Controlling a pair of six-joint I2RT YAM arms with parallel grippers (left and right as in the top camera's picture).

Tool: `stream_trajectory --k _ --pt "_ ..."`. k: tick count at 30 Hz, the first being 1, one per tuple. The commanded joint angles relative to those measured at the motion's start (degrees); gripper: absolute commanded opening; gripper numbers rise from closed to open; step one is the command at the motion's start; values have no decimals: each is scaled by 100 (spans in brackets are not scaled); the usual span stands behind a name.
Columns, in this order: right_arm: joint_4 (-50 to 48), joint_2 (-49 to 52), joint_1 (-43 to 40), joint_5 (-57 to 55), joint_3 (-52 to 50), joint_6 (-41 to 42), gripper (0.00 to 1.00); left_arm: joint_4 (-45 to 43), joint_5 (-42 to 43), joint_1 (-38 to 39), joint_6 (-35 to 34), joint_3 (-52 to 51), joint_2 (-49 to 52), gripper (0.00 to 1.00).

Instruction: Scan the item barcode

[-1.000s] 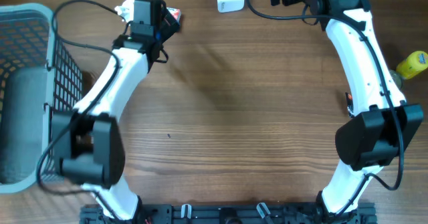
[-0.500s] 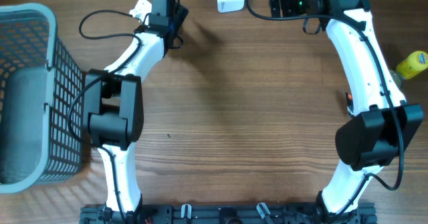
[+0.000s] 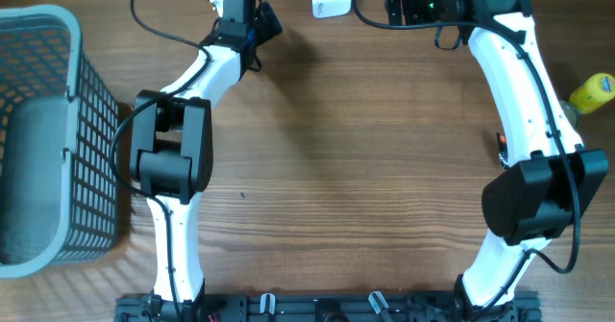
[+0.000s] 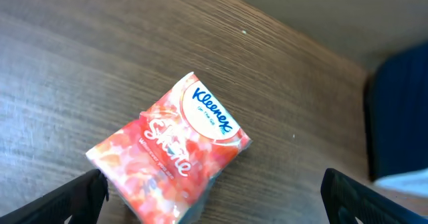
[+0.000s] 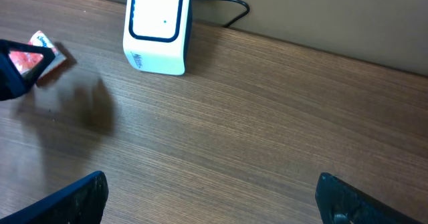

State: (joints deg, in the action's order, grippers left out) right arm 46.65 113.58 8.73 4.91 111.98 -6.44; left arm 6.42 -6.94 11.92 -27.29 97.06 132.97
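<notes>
The red-and-orange floral soft Kleenex tissue pack [image 4: 170,164] lies flat on the wooden table [image 4: 301,117] at eleven o'clock from the left gripper [image 4: 214,207]. Its long axis runs eight to two o'clock in that wrist view. That pincer stands wide apart and empty, and is clearly the nearer; the right gripper [image 5: 210,204], likewise apart and empty, has the pack far off at its ten o'clock.

Grey mesh basket [image 3: 38,16] at left edge of wooden desk [image 3: 336,168], empty. Yellow object [image 3: 593,92] at right edge.
</notes>
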Motion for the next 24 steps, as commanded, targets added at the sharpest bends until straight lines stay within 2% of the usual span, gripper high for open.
stream_trajectory --k 1,9,24 --pt "-35 131 20 92 2 63 100 -90 -203 17 1067 160 33 100" --pt "-15 131 31 111 2 190 100 -964 -404 -160 1401 160 120 100" --pt "44 131 111 157 2 518 100 -1263 -256 -192 1403 160 693 99"
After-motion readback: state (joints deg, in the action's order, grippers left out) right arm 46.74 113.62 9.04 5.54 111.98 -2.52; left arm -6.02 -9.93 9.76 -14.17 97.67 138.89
